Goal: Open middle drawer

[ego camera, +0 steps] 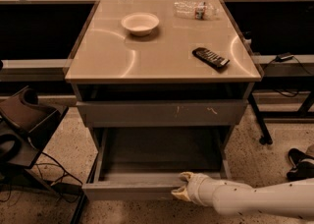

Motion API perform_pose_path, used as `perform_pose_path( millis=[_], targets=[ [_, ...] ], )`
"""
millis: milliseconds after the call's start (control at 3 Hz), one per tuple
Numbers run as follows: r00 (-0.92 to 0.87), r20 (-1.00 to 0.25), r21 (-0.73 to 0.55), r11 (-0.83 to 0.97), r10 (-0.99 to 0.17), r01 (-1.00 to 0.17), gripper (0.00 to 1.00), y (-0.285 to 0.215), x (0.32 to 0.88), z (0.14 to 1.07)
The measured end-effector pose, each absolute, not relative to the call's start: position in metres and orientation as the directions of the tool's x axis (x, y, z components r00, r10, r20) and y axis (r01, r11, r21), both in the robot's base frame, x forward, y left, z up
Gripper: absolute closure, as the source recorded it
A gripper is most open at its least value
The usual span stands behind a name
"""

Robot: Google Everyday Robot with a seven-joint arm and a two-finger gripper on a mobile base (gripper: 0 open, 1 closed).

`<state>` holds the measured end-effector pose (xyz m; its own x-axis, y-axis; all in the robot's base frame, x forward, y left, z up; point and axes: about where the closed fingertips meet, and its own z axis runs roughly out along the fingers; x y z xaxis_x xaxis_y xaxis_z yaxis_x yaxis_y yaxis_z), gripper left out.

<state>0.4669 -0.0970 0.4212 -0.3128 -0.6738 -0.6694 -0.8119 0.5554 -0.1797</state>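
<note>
Middle drawer [128, 190] pulled well out, gripper [181, 185] clamped on its front panel, right of centre

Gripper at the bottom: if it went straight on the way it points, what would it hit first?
The gripper points left at the pulled-out front of the middle drawer, likely meeting it at once; depth unclear.

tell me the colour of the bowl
Bowl: pale cream, clearest in the camera view; the tool sits at the front edge of the open middle drawer.
</note>
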Motion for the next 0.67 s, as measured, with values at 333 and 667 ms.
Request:
perform_pose_path(
  millis=[333,667],
  targets=[
    [-0.300,-0.674,-0.179,0.543,-0.675,-0.820,1.00,-0.0969,0.4473,0.4157],
    [-0.300,-0.674,-0.179,0.543,-0.675,-0.820,1.00,-0.0969,0.4471,0.4212]
  ],
)
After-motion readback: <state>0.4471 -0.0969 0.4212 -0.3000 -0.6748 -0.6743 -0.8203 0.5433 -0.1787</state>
